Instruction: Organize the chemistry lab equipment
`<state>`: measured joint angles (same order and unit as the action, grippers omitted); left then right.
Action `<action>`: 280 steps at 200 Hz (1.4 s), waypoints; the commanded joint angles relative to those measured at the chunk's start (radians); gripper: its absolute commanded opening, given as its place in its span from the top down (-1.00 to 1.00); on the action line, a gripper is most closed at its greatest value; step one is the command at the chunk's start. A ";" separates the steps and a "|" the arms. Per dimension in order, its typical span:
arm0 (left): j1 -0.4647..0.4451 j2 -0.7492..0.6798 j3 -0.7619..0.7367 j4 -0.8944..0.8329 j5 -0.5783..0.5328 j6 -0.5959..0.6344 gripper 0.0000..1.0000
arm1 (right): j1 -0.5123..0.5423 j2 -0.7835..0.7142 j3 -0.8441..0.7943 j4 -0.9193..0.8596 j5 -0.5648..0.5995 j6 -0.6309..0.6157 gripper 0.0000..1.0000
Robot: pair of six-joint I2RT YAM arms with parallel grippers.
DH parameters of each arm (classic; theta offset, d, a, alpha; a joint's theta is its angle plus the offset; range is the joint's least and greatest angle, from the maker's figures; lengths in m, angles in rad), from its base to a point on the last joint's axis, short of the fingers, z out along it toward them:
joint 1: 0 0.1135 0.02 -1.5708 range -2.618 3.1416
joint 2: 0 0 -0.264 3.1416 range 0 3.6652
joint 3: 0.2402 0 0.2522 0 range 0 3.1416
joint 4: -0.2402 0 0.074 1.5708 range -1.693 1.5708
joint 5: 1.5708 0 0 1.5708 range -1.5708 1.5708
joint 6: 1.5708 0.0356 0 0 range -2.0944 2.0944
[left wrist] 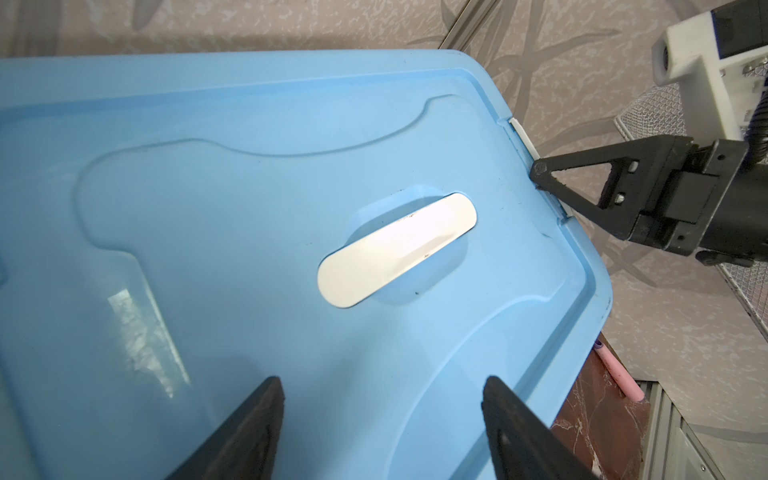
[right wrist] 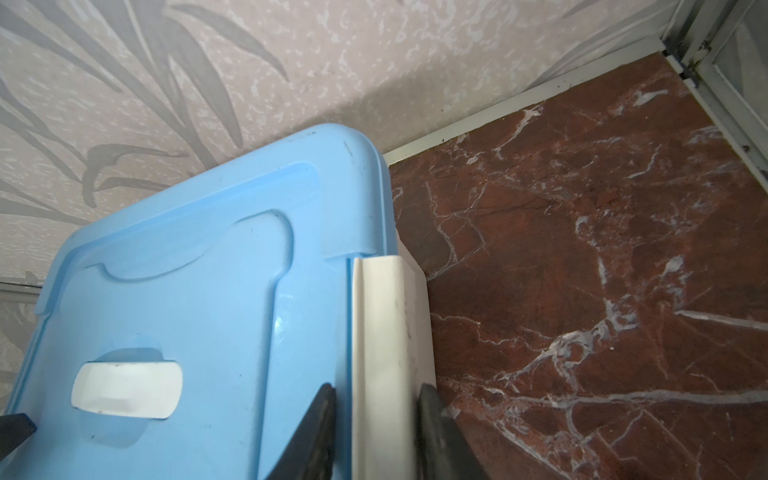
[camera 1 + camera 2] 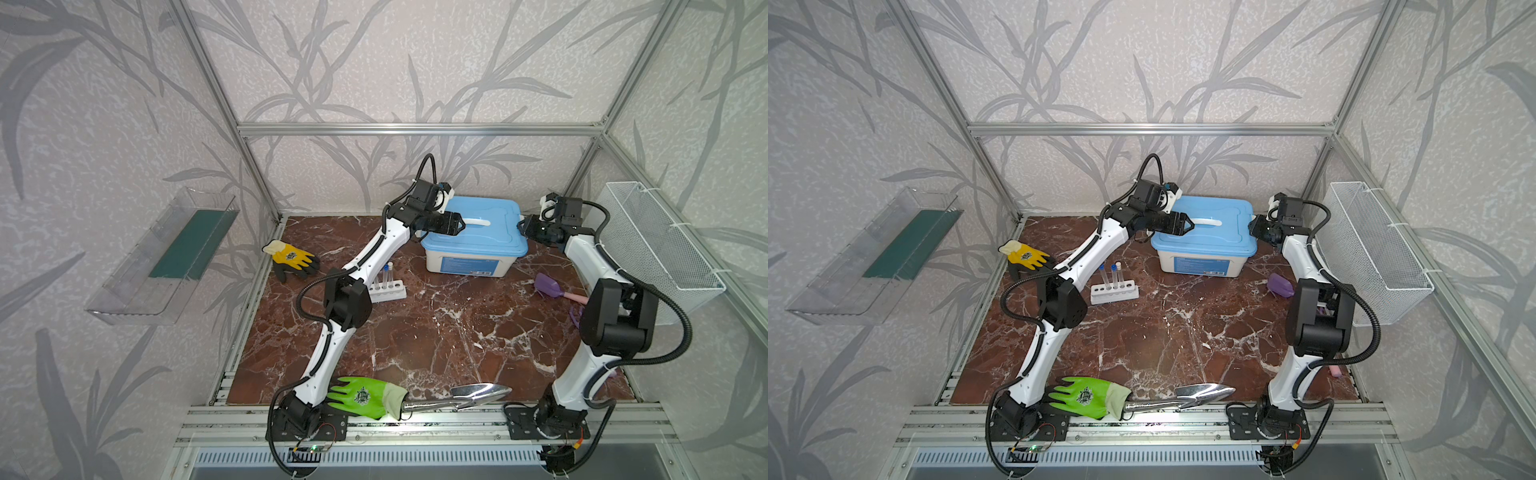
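1. The left gripper (image 1: 383, 380) hovers over the blue lid (image 3: 478, 237) of the white box (image 3: 469, 262) at the back of the table (image 3: 436, 340). Its jaws are wide apart and hold nothing, and the lid's white handle (image 1: 397, 249) lies just beyond them.
2. The right gripper (image 2: 376, 388) is at the lid's right end, with a jaw on either side of the white latch (image 2: 386, 316). One finger looks pressed against the latch, while a thin strip of lid shows beside the other. I cannot tell whether the latch is clamped.
3. The white rack (image 3: 1114, 292) stands on the table left of the box, well apart from both grippers. Three test tubes (image 3: 1113, 276) stand upright in it, two with blue caps and one with a white cap.
4. A yellow glove (image 3: 291, 257) lies at the back left. A green glove (image 3: 361, 395) and a metal trowel (image 3: 478, 392) lie at the front edge.
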<state>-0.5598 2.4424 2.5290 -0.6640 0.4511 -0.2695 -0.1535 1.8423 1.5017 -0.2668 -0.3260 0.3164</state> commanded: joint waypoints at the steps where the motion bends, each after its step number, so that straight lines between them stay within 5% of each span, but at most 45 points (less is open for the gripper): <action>1: 0.008 -0.006 -0.030 -0.039 0.009 0.006 -0.53 | 0.009 0.028 0.020 -0.070 0.042 -0.023 0.34; 174: 0.025 -0.053 -0.063 -0.004 0.018 0.006 -0.54 | 0.031 0.028 0.068 -0.114 0.085 -0.031 0.41; 280: 0.072 -0.120 -0.083 0.076 0.042 -0.056 -0.60 | 0.031 -0.053 0.010 -0.012 0.031 -0.055 0.09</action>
<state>-0.4980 2.4062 2.4523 -0.5999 0.4915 -0.3161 -0.1253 1.8446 1.5352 -0.3153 -0.2756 0.2787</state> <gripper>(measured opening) 0.800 0.442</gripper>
